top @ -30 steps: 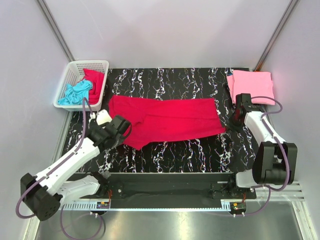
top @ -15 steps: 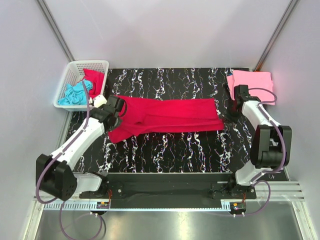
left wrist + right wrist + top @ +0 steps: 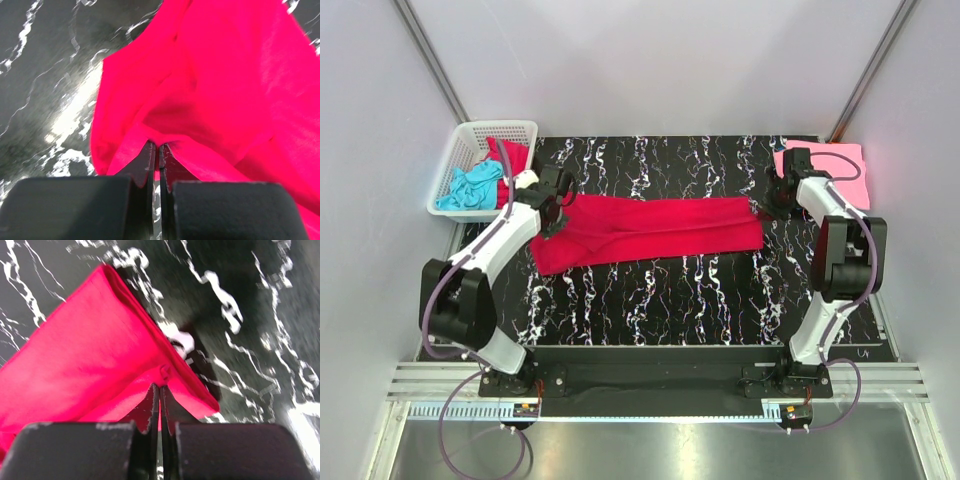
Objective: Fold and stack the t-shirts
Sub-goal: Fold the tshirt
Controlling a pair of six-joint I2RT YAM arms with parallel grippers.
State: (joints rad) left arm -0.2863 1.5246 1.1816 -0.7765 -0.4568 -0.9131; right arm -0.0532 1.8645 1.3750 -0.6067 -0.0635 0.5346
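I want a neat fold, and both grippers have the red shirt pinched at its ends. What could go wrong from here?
1. The left gripper and right gripper each pinch only a thin bit of the red shirt at its edge; a pull could slip it free.
2. The shirt's left end is bunched, so the fold may come out uneven.
3. The right arm lies close to the pink shirt and might nudge it.

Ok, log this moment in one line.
left gripper: shut on crimson t-shirt, left end | right gripper: shut on its right end | pink t-shirt: folded, far-right corner
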